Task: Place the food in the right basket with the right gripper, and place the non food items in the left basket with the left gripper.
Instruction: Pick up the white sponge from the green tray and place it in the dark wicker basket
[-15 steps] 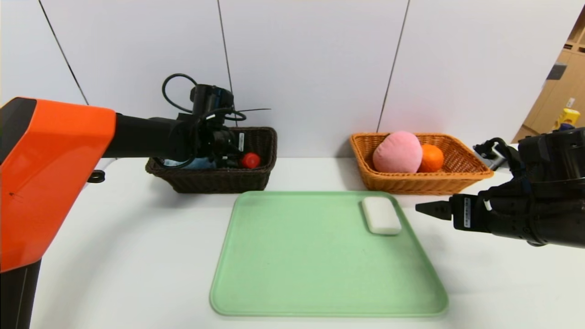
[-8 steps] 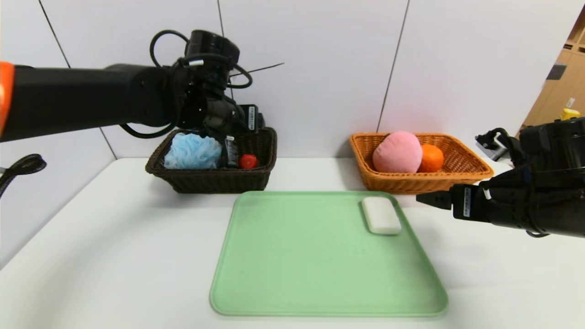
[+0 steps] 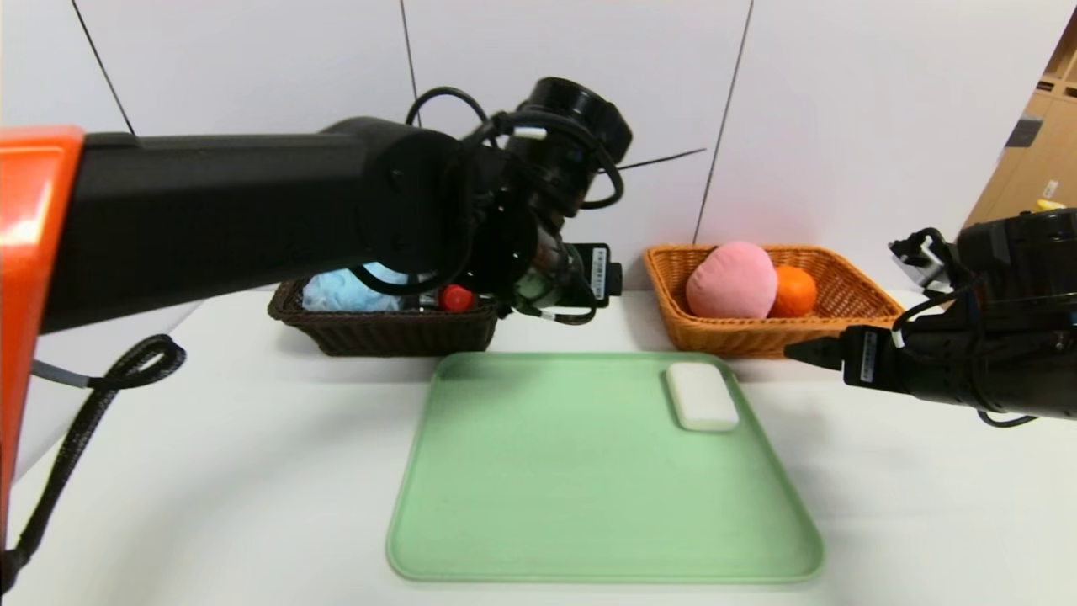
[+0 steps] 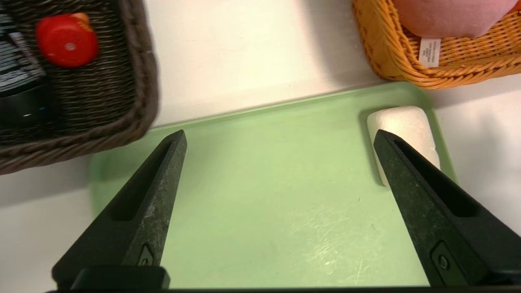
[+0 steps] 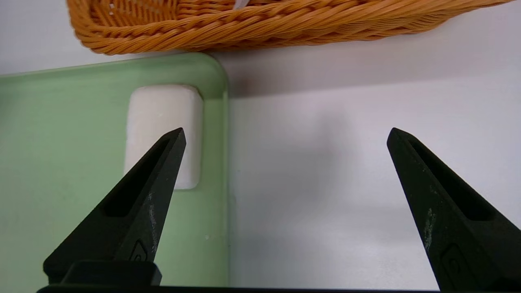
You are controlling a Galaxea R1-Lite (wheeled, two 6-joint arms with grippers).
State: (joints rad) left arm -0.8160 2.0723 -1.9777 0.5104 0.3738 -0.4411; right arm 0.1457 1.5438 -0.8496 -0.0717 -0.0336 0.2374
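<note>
The white soap bar (image 3: pixel 702 396) lies at the back right corner of the green tray (image 3: pixel 589 505). My left gripper (image 3: pixel 610 278) is open and empty above the tray's back edge, to the left of the soap (image 4: pixel 401 122). The dark brown basket (image 3: pixel 395 332) holds the blue puff (image 3: pixel 336 290), the red ball (image 3: pixel 456 297) and the dark tube (image 4: pixel 16 81). The light orange basket (image 3: pixel 757 337) holds the pink peach (image 3: pixel 730 280) and the orange (image 3: pixel 795 290). My right gripper (image 3: pixel 795 353) is open and empty over the table, right of the soap (image 5: pixel 163 114).
The left arm's thick black forearm (image 3: pixel 252 219) crosses in front of the dark basket and hides part of it. A white wall stands close behind both baskets. A black cable (image 3: pixel 92 404) hangs at the left over the table.
My left gripper has risen out of the dark basket and swung right to the tray's back edge. My right gripper has drawn back a little to the right and risen slightly.
</note>
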